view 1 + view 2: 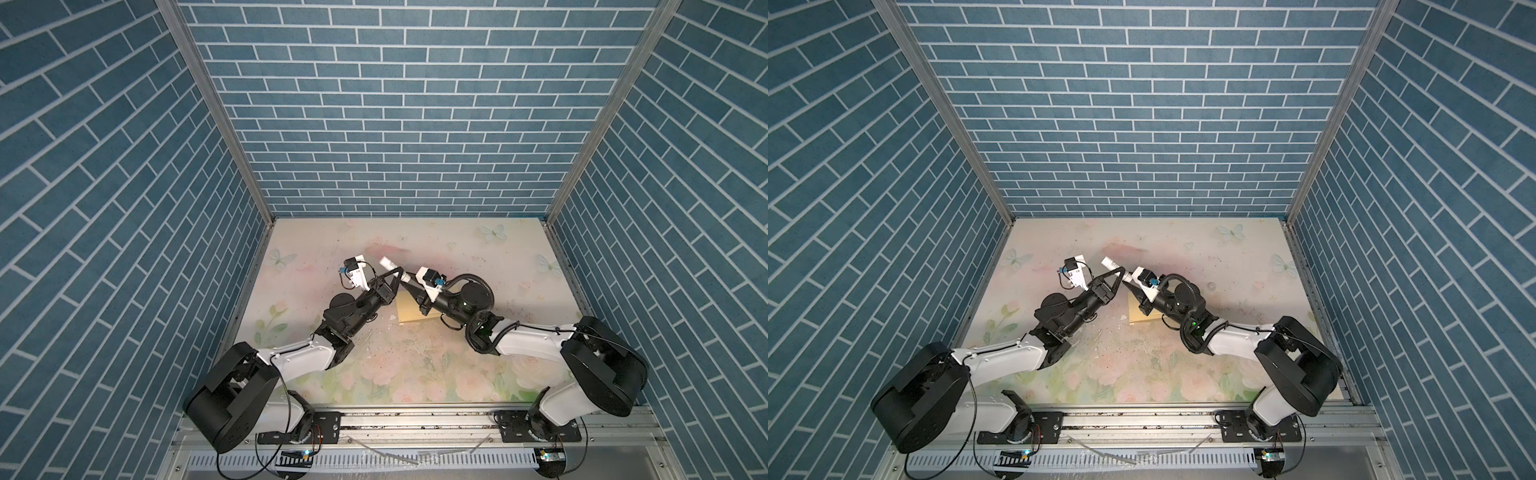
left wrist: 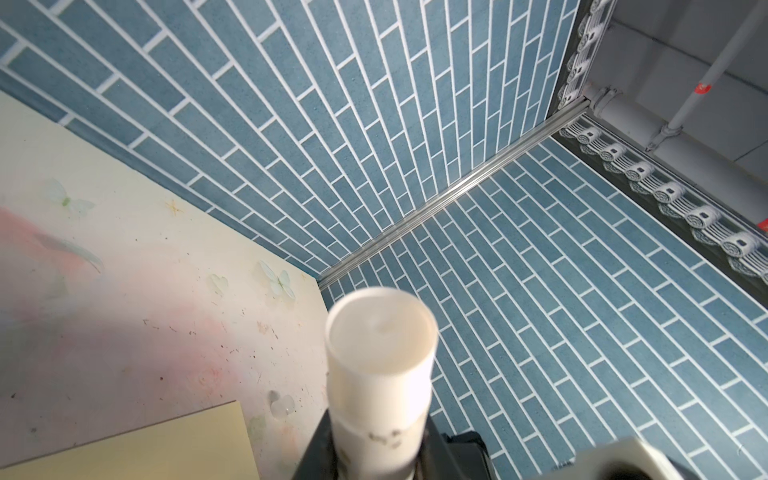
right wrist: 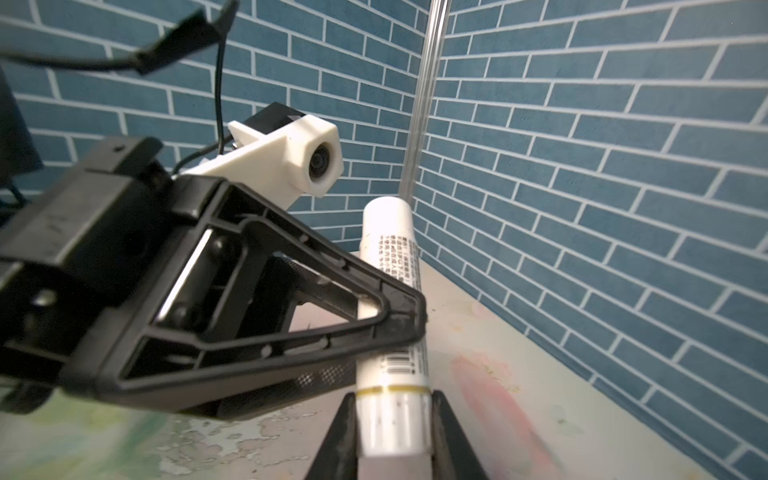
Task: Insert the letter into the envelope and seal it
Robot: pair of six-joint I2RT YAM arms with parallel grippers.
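Left gripper [image 1: 398,274]: fingers pinch the glue stick [image 3: 392,249] across its printed body. The tube's far end pokes out past them toward the back wall.
Right gripper [image 3: 392,432]: fingers pinch the same tube at the end below the gold ring, probably the cap.
Height: tube is held up off the tabletop [image 1: 457,249], with the two grippers tip to tip mid-scene.
Envelope [image 1: 409,316]: yellow, flat on the tabletop, partly hidden under the right arm's wrist, just below the tube. Can't tell whether the flap is open.
Letter: not visible in any view. Could be inside the envelope or hidden by an arm, can't tell.
Step (judged): uncapping the glue ahead of sealing.
Risk 1: an off-axis pull on the cap could twist the tube in the left fingers, so it slips and drops onto the envelope.
Risk 2: the tube is smooth and round and both grips are narrow, so a grip may slide before the cap gives.
Risk 3: if the cap pops suddenly the arms jerk apart.
Risk 4: the letter is unconfirmed, and gluing the flap with it outside would fail the task.
Risk 5: the fingertips are nearly touching, so any re-grip could make them collide.
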